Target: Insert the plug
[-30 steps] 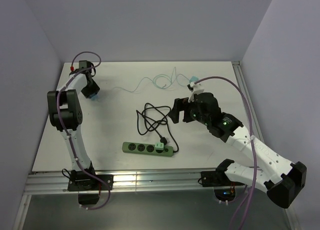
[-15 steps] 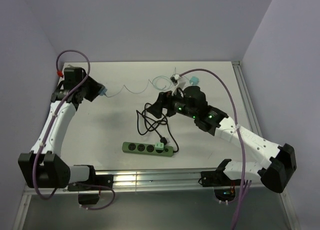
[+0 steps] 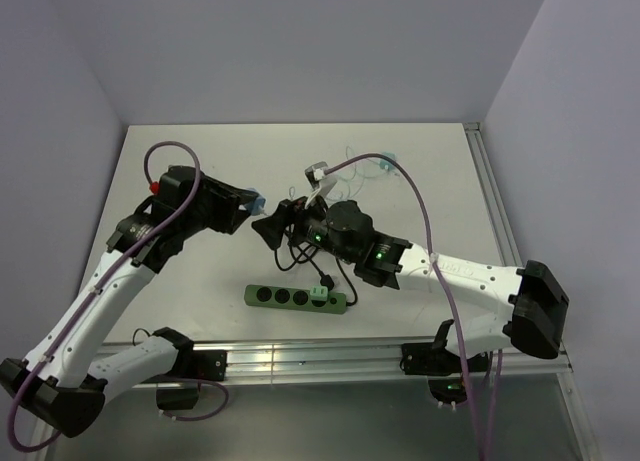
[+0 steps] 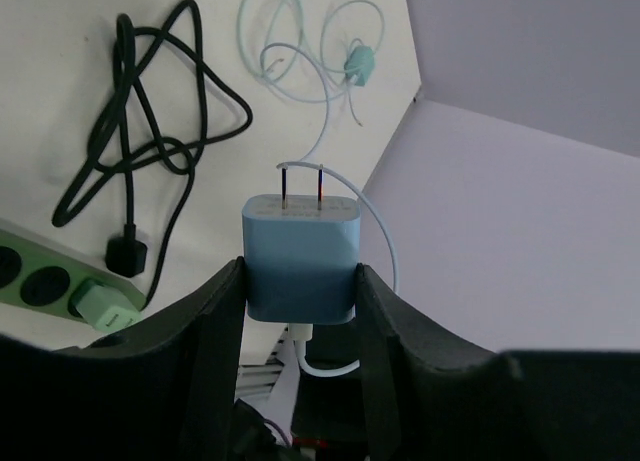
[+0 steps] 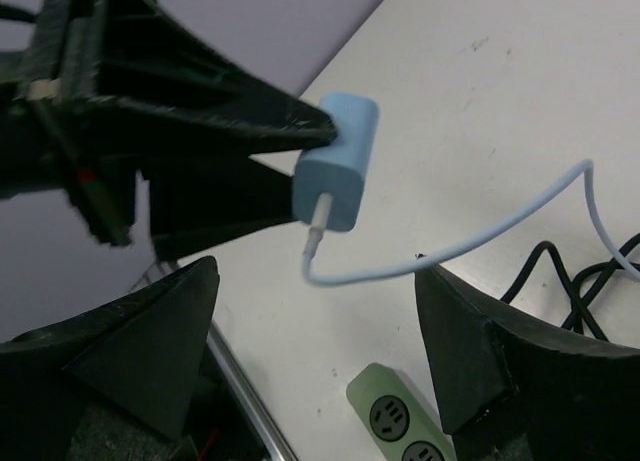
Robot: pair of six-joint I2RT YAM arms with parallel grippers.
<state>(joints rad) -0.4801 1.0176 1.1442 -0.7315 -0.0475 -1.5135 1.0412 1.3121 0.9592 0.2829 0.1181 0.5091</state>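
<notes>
Plug (image 3: 257,197), blue, overhead view, pinched in left tool (image 3: 247,203) above worktop (image 3: 430,171), right tool (image 3: 268,227) just beside, green power strip (image 3: 295,298) lying apart, left wrist view, two prongs (image 4: 302,185) pointing out, right wrist view, right tool spread, white cable (image 5: 480,231) hanging from plug.

1. You see the blue plug (image 4: 300,266) clamped between the fingers of the left pincer (image 4: 300,277), its two prongs pointing away from the pincer and its white cable (image 5: 450,251) trailing from its rear.
2. You see the green power strip (image 3: 295,298) lying flat, apart from that pincer and low on the left in its wrist view. One socket holds a mint adapter (image 3: 318,294).
</notes>
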